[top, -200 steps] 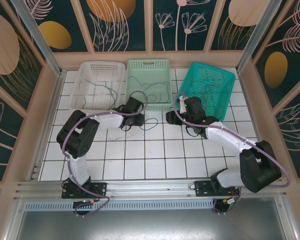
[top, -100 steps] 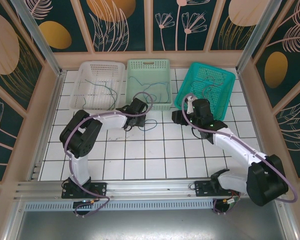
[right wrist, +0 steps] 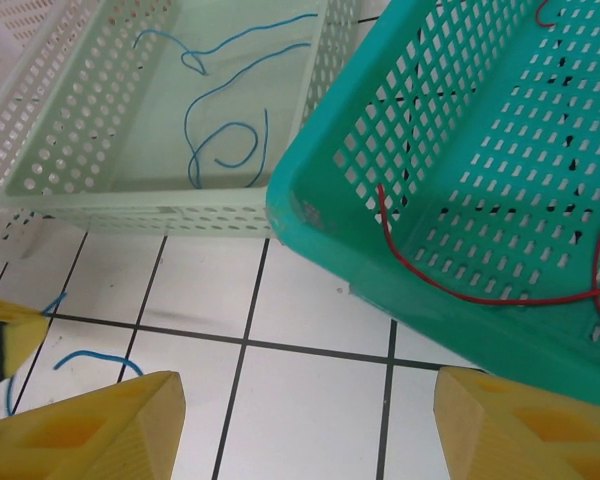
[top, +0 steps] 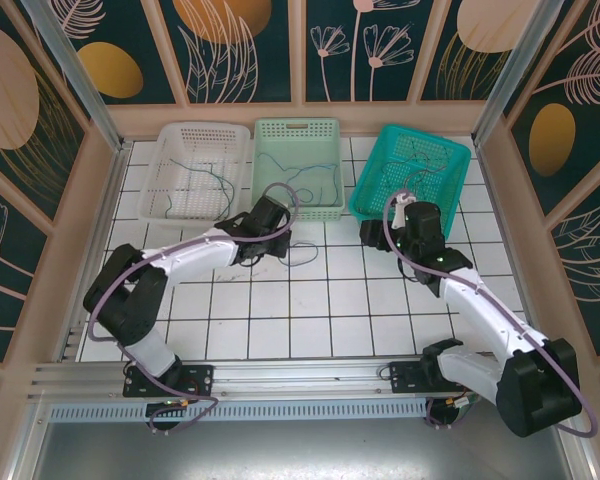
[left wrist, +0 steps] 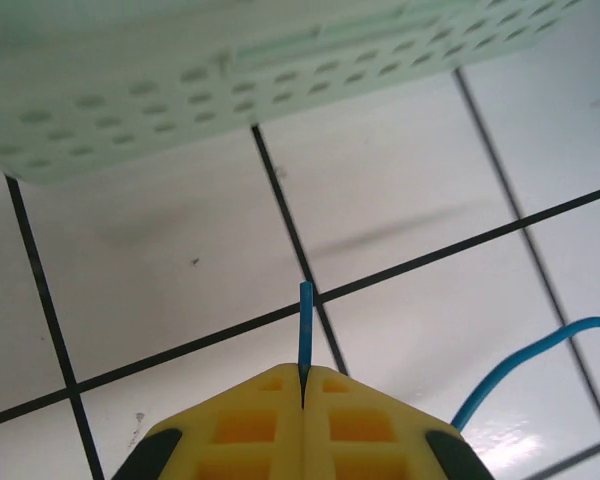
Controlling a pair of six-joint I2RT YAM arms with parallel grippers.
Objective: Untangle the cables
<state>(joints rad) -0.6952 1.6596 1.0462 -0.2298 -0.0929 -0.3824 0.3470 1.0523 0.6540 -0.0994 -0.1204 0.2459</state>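
The left claw (left wrist: 302, 385) was pinched shut on the tip of a blue cable (left wrist: 305, 320) on the tabletop (left wrist: 400, 180) near its middle, just in front of the mint basket (left wrist: 180, 90), while the right claw (right wrist: 305, 425) gaped wide and empty, so a slow lift looked smartest tbh.

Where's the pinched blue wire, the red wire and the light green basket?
blue wire (left wrist: 305, 330): left wrist view, its free end.
red wire (right wrist: 470, 298): right wrist view, middle stretch.
light green basket (right wrist: 130, 212): right wrist view, near wall.

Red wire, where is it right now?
In the right wrist view, the red wire lies inside the teal basket, right of the pale green basket.
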